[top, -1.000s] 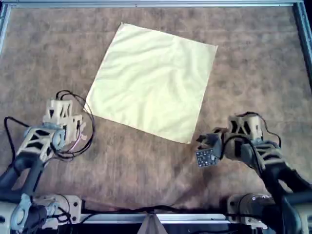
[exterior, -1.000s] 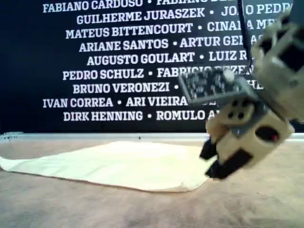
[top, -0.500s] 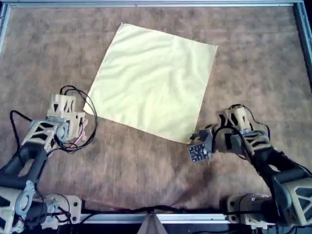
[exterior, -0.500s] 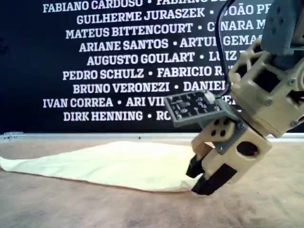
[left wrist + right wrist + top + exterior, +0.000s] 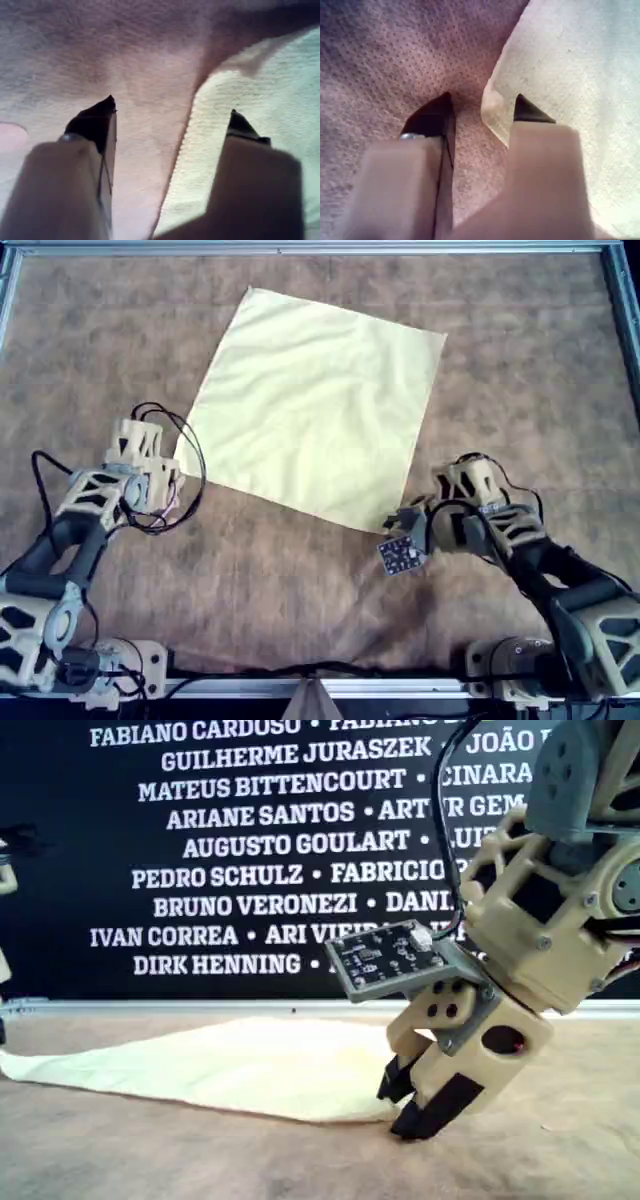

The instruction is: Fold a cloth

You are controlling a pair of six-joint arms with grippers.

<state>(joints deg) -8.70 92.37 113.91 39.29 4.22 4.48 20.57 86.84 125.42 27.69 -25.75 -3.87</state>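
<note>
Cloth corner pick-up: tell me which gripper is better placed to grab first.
Right, probably. The right gripper is open with a corner of the cloth already between its fingertips. The left gripper is open too, but straddles an edge of the cloth near a corner.

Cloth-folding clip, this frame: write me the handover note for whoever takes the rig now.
Left gripper: open, astride the edge of the pale yellow square of thin cloth, near its corner at the overhead view's left.
Right gripper: open, straddling the cloth's near corner, low over the brown mottled table covering.
Cloth: spread flat, unfolded, lightly wrinkled.
Done: both grippers placed at corners.
Left: close on both corners, lift, fold over.
</note>
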